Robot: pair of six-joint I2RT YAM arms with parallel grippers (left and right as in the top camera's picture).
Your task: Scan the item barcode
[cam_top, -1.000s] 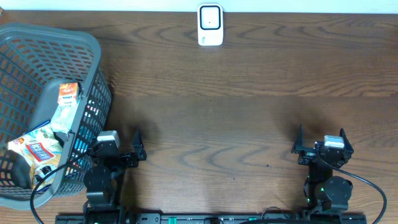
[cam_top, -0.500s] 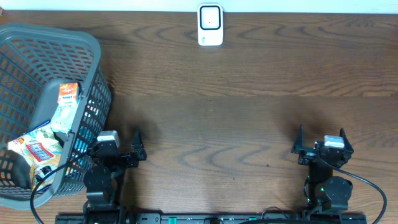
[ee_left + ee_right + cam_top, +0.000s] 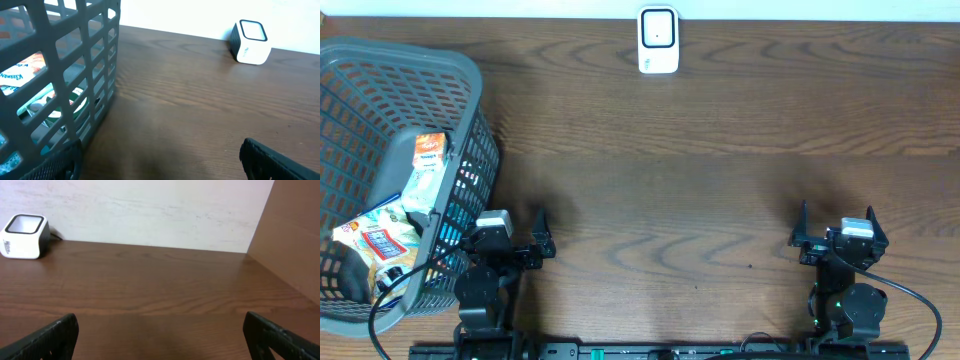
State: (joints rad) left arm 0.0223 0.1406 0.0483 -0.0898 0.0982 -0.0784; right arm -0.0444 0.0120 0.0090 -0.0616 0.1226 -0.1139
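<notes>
Both arms sit low at the near edge of the wooden table (image 3: 720,170). The left gripper (image 3: 506,238) hangs just beside the grey plastic basket (image 3: 410,48), jaws spread wide and empty. The right gripper (image 3: 838,225) is well apart on the other side, jaws likewise spread on nothing. The items lie in the basket (an orange-and-white carton (image 3: 428,160), a printed snack packet (image 3: 375,240)). The white barcode scanner (image 3: 658,40) stands at the far edge, about midway along it.
</notes>
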